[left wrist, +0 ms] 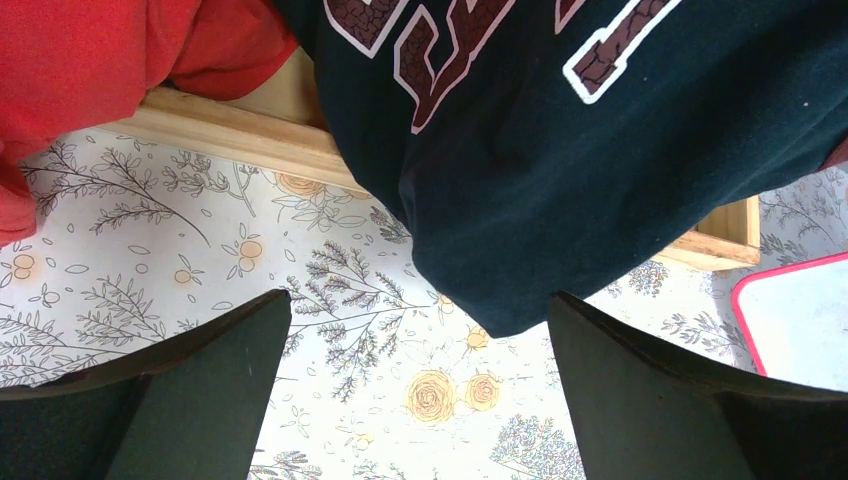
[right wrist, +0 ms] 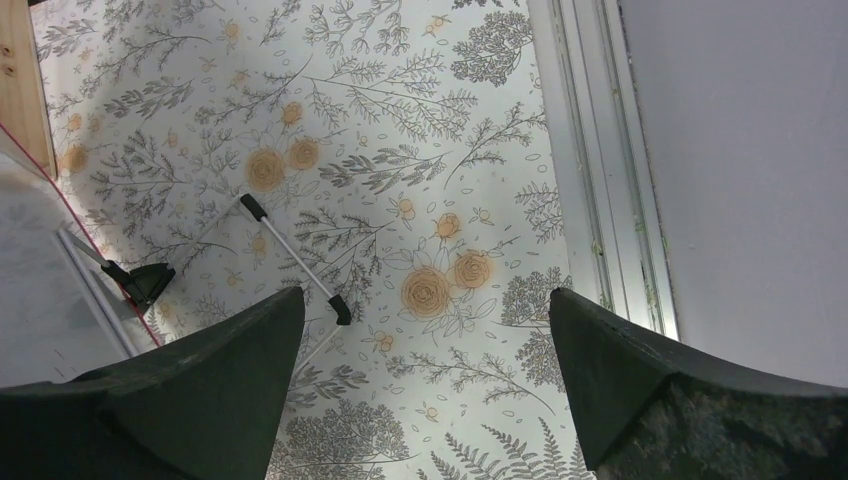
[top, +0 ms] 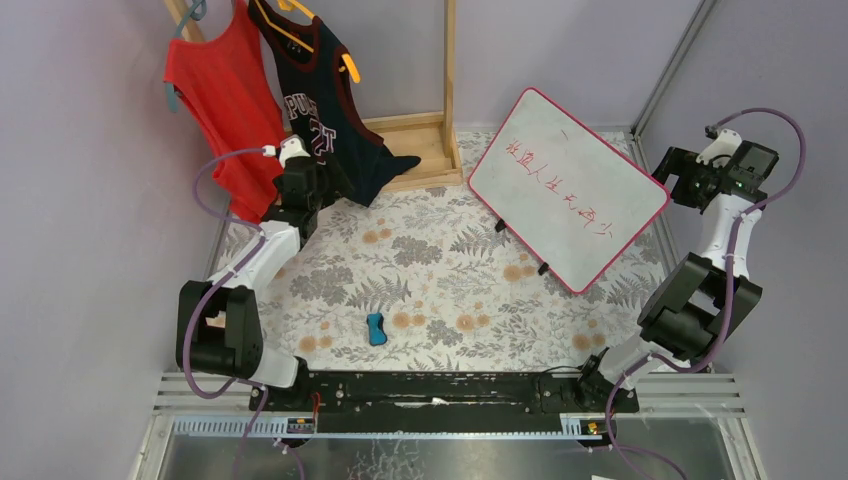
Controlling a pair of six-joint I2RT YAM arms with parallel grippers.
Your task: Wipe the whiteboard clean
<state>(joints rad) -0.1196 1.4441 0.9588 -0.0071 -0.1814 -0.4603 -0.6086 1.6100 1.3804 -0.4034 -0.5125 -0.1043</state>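
A: Left claw [left wrist: 420,312] wide, empty, over the dark jersey [left wrist: 600,150]. Right claw [right wrist: 425,305] wide, empty, just beside the whiteboard [top: 565,185], which is propped tilted on its feet, far right of the table [top: 430,262].
B: Board looks light and stiff, so it probably skids. Pinch the frame edge. Eraser [top: 376,328]: grip across its waist.

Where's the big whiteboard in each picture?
Top external: the whiteboard sits right of middle, toward the far side, red writing showing.
Left wrist: only its pink-framed corner, lower right edge.
Right wrist: its red-rimmed side, along the left edge.
Shared landmark: the flowered tablecloth under it.
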